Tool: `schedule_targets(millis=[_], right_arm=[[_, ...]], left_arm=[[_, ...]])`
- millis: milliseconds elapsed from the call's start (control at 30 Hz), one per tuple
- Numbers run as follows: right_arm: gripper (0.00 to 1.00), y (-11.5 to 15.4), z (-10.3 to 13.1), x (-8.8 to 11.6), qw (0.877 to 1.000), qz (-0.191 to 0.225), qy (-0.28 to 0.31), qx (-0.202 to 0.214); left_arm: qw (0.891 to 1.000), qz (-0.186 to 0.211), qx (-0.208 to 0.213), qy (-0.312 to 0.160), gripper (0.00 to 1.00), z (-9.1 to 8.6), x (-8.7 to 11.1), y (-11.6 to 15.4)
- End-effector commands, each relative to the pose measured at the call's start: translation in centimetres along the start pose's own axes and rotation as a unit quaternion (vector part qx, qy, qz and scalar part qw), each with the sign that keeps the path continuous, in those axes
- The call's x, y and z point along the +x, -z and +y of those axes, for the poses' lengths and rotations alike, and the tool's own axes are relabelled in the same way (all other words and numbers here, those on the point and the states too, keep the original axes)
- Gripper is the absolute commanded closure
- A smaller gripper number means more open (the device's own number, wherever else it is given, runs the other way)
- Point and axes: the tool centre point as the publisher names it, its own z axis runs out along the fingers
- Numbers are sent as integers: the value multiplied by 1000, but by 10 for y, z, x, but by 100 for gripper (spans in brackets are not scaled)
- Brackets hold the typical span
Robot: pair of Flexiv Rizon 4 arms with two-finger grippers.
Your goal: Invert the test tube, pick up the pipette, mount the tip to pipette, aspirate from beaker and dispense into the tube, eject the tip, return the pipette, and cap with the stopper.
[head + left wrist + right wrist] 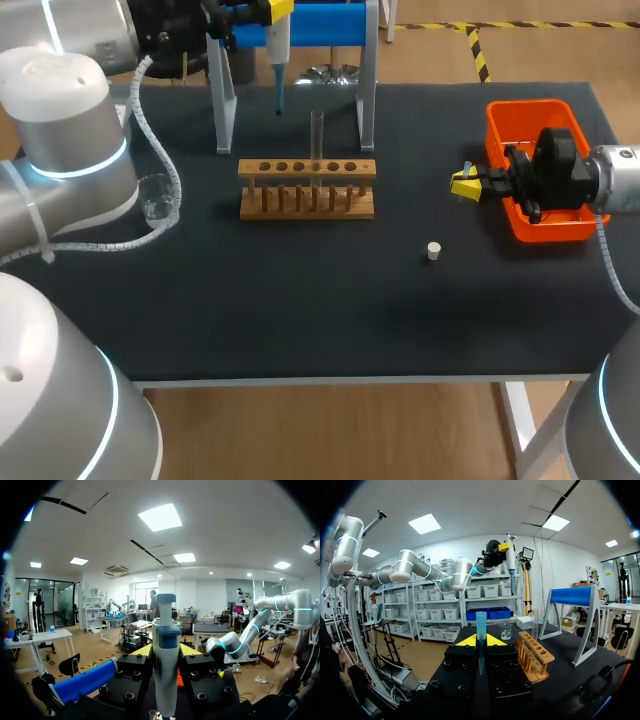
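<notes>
Rack (307, 170), stand (222, 100) crowd rear; front table (300, 310) open save stopper (433, 251).

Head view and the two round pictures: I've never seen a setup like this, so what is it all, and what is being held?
These are two robot arms working at a black table. The head view looks down from a fixed camera above and behind them. Each round picture comes from a camera on one arm's wrist, looking out along its two yellow-tipped fingers.

The left gripper is shut on a pipette, held up by the blue stand. The right gripper is shut on a blue pipette tip, beside the orange bin.

On the table are a wooden rack with a glass test tube standing in it, a small beaker and a white stopper.
</notes>
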Motion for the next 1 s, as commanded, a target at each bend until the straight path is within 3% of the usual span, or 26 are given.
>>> schedule_targets(millis=[33,233,567,1000], right_arm=[[100,1,0,1,1000,0,0,0],[100,1,0,1,1000,0,0,0],[100,1,0,1,1000,0,0,0],[100,1,0,1,1000,0,0,0]], left_arm=[[1000,1,1,-1,100,0,0,0],[1000,1,1,-1,100,0,0,0],[998,67,11,-3,100,-28,47,-19],[993,109,35,-1,100,-35,102,-30]])
